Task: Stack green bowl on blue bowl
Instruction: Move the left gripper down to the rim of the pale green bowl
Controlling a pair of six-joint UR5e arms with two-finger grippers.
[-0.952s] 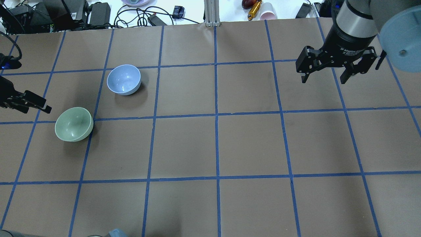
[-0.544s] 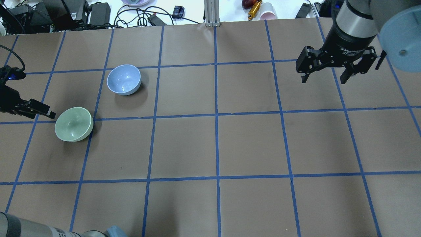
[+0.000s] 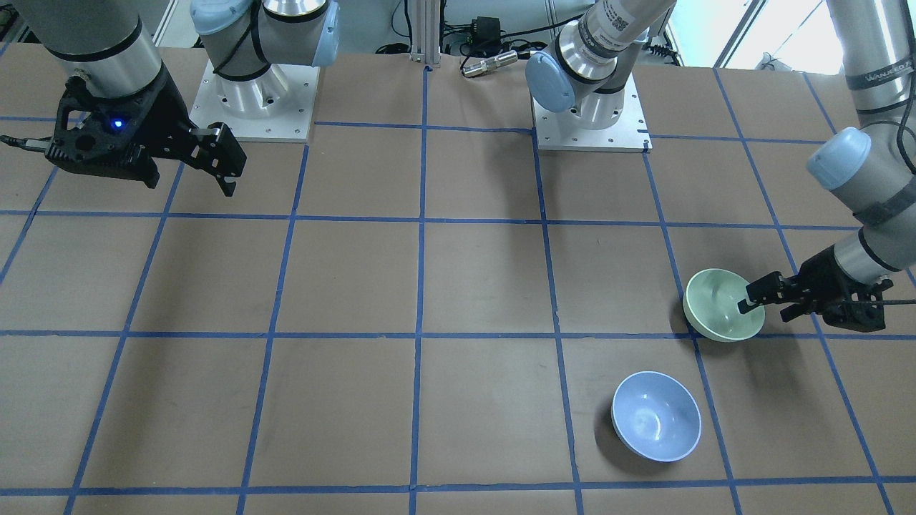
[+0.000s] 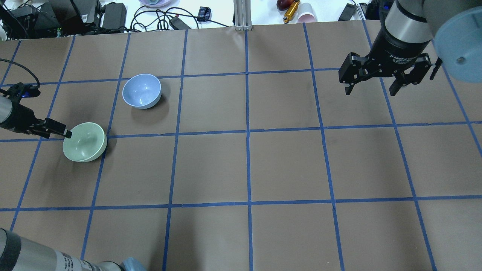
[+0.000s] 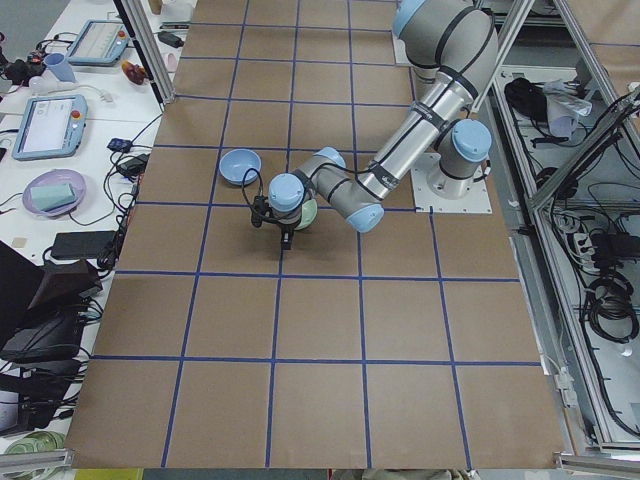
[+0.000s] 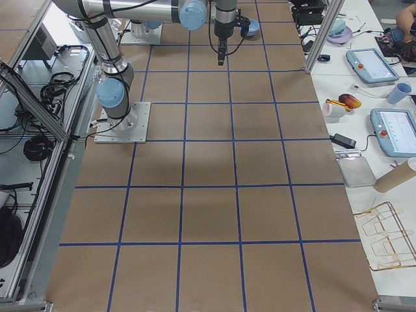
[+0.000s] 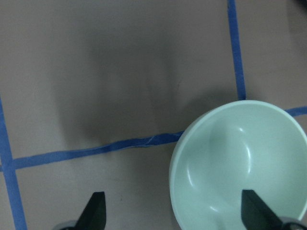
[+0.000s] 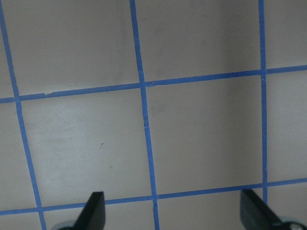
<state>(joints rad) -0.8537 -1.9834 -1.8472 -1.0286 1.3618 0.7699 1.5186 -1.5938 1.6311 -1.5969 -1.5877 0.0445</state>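
Here my left gripper (image 3: pixel 764 302) stood open above the rim of the green bowl (image 4: pixel 86 145). My right gripper (image 4: pixel 370 91) hung open, far from the blue bowl (image 4: pixel 142 91).

The left arm (image 3: pixel 869 93) comes down steeply at the far side edge of the table (image 3: pixel 458 286). It bends at a blue-capped joint and ends in a wrist held low. The left hand (image 3: pixel 766 307) sits close over the table, its two fingers spread and its jaws open. The right arm (image 4: pixel 404 26) stands well apart on the opposite side, with its wrist nearly upright. The right hand (image 4: pixel 371 91) hangs high above the table, fingers pointing down and jaws wide open.
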